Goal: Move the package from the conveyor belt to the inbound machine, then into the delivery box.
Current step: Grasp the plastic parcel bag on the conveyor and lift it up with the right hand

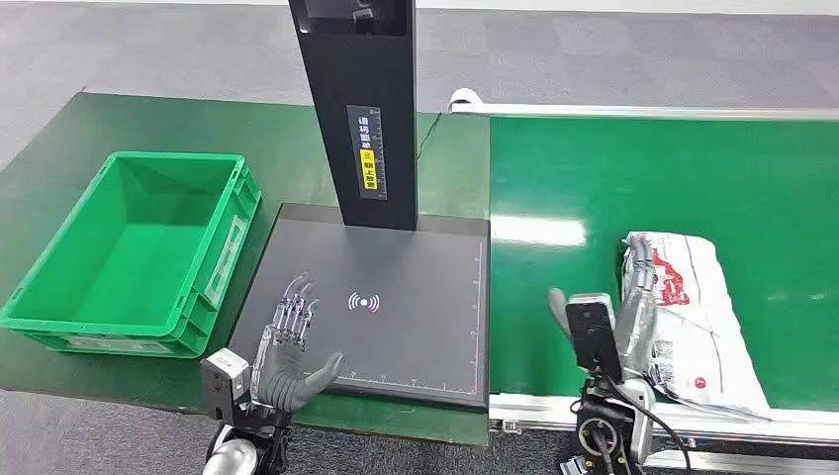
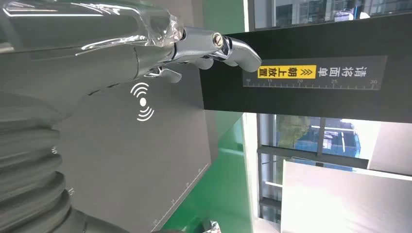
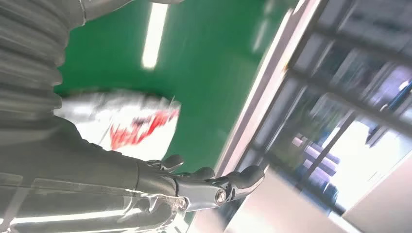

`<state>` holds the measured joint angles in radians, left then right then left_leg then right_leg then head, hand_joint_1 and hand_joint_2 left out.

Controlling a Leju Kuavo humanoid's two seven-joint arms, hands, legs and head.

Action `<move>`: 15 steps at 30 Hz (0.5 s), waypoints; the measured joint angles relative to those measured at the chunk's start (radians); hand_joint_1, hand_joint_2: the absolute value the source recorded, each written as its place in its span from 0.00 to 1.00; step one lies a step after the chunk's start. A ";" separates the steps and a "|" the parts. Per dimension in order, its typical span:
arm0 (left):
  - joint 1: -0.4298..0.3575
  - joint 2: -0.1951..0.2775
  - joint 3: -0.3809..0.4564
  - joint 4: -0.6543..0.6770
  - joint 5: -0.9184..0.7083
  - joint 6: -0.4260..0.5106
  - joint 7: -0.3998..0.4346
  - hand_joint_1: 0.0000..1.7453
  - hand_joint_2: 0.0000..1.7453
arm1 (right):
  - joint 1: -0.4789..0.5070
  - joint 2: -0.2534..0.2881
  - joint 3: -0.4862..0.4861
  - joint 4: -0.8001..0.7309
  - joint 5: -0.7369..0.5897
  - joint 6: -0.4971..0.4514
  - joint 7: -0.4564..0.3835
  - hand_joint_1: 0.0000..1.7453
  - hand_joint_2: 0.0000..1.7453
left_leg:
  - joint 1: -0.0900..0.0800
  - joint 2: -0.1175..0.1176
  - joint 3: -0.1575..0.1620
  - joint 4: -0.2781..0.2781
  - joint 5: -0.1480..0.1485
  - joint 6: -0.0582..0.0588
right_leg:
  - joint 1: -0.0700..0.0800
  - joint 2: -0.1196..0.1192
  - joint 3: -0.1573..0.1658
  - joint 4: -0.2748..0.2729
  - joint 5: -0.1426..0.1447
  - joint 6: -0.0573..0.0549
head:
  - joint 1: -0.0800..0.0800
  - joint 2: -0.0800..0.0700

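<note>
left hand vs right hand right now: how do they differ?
The left hand hovers over the dark scanner platform of the inbound machine with fingers spread, holding nothing; the right hand is over the conveyor belt, at the left edge of the white package. The left hand has nothing near its fingers; whether the right hand grips the package is unclear. Both are silver, fingers pointing away from the robot.

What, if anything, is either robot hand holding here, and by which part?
Nothing is held. The left robot hand is spread open over the scanner platform. The right robot hand is open beside the package on the belt, fingers not closed on it.
</note>
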<state>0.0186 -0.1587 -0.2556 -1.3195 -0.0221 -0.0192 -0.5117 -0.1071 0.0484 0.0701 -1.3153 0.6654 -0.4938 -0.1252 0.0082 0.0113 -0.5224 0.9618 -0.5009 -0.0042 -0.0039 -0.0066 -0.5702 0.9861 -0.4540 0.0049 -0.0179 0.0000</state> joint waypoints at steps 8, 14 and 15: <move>0.030 0.001 0.003 -0.030 -0.006 0.011 0.021 0.00 1.00 | -0.029 -0.079 -0.232 0.068 0.312 0.094 0.277 0.00 1.00 | 0.000 -0.004 -0.001 0.000 0.000 0.000 | 0.000 -0.003 0.000 0.000 0.000 0.000 | 0.000 0.000; 0.038 0.000 0.004 -0.034 -0.010 0.004 0.035 0.00 1.00 | -0.025 -0.087 -0.299 0.113 0.507 0.291 0.439 0.00 1.00 | 0.001 -0.004 -0.001 0.000 0.000 0.000 | 0.001 -0.003 -0.001 0.000 0.000 0.000 | 0.000 0.000; 0.039 -0.001 0.004 -0.034 -0.009 -0.001 0.040 0.00 1.00 | -0.023 -0.088 -0.302 0.122 0.536 0.333 0.462 0.00 1.00 | 0.001 -0.004 -0.001 0.000 0.000 0.000 | 0.001 -0.003 -0.001 0.000 0.000 0.000 | 0.000 0.000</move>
<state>0.0572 -0.1598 -0.2514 -1.3539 -0.0312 -0.0201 -0.4717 -0.1297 -0.0396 -0.2321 -1.1931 1.2018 -0.1606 0.3367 0.0090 0.0072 -0.5237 0.9620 -0.5009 -0.0041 -0.0032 -0.0097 -0.5710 0.9859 -0.4543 0.0048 -0.0178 0.0000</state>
